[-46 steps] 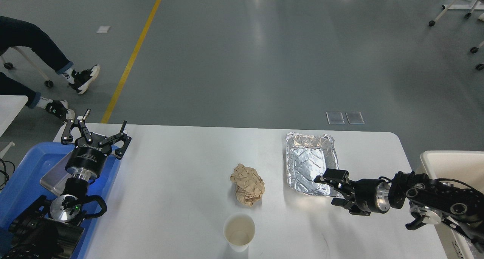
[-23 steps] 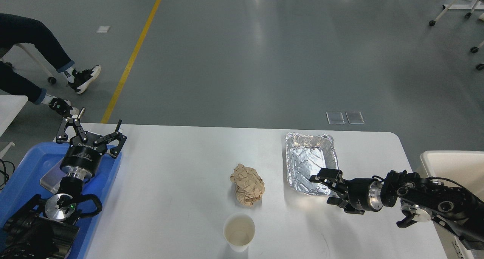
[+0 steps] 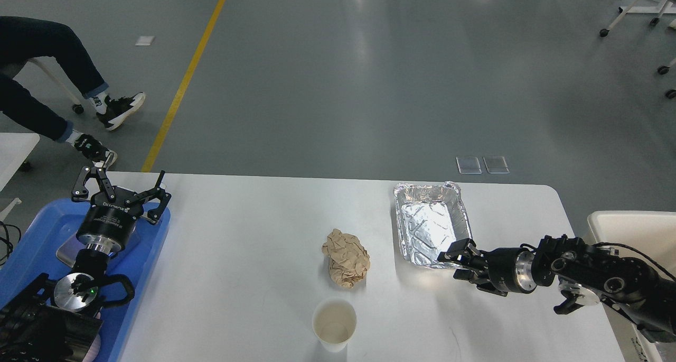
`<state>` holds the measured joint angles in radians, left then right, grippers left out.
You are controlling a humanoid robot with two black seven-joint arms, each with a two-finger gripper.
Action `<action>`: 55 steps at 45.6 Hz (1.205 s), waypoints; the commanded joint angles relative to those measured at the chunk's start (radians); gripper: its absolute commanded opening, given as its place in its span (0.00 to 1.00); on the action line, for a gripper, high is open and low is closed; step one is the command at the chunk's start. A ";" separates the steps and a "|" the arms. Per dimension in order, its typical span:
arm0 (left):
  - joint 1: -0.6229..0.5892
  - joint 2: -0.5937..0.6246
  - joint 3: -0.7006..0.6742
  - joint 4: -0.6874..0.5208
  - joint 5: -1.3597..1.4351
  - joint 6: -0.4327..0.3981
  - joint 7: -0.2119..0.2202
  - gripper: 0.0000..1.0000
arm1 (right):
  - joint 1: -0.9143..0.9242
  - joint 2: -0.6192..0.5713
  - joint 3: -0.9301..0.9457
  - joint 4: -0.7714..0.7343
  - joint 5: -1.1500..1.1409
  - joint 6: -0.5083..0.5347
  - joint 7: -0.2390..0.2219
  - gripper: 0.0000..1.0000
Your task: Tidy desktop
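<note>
The desktop (image 3: 253,256) fills the lower half of the head view, its long axis running left to right, with the near edge cut off by the bottom of the frame and 1 rounded far corner showing at the right. On it lie a crumpled brown paper ball (image 3: 346,265), a paper cup (image 3: 334,325) standing upright just nearer than the ball, and a foil tray (image 3: 432,223) with its long side running away from the camera.

The right gripper (image 3: 455,260) reaches in from the right, arm low and slanting steeply down, with its fingers drawn close at the tray's near right corner (whether they actually pinch the rim cannot be told, as the dark fingers overlap it). The left gripper (image 3: 120,185) points away from the camera above the far end of a blue tray (image 3: 37,230), its 2 fingers spread wide and holding nothing.

A cream bin (image 3: 634,225) is cut off at the right edge, and the left arm hides much of the blue tray's inside.
</note>
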<state>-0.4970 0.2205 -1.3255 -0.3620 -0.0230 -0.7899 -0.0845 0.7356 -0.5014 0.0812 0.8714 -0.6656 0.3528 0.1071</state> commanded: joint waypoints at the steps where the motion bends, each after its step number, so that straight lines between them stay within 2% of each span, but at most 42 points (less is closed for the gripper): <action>1: 0.000 -0.001 0.005 0.000 0.000 -0.002 -0.003 0.98 | 0.002 -0.002 -0.005 0.000 0.000 0.000 0.002 0.19; 8: 0.001 0.002 0.006 0.000 0.000 -0.002 -0.001 0.98 | 0.016 -0.002 -0.006 -0.017 -0.025 0.000 0.005 0.00; 37: 0.008 0.003 0.006 0.000 0.000 -0.002 0.000 0.98 | 0.057 -0.023 -0.018 -0.051 -0.083 0.012 -0.003 0.00; 55: 0.005 0.002 0.015 0.000 -0.001 -0.002 -0.001 0.98 | 0.082 -0.028 -0.092 -0.163 -0.154 0.012 -0.003 0.00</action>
<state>-0.4900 0.2224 -1.3150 -0.3620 -0.0230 -0.7916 -0.0845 0.8170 -0.5305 -0.0056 0.7488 -0.8145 0.3649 0.1043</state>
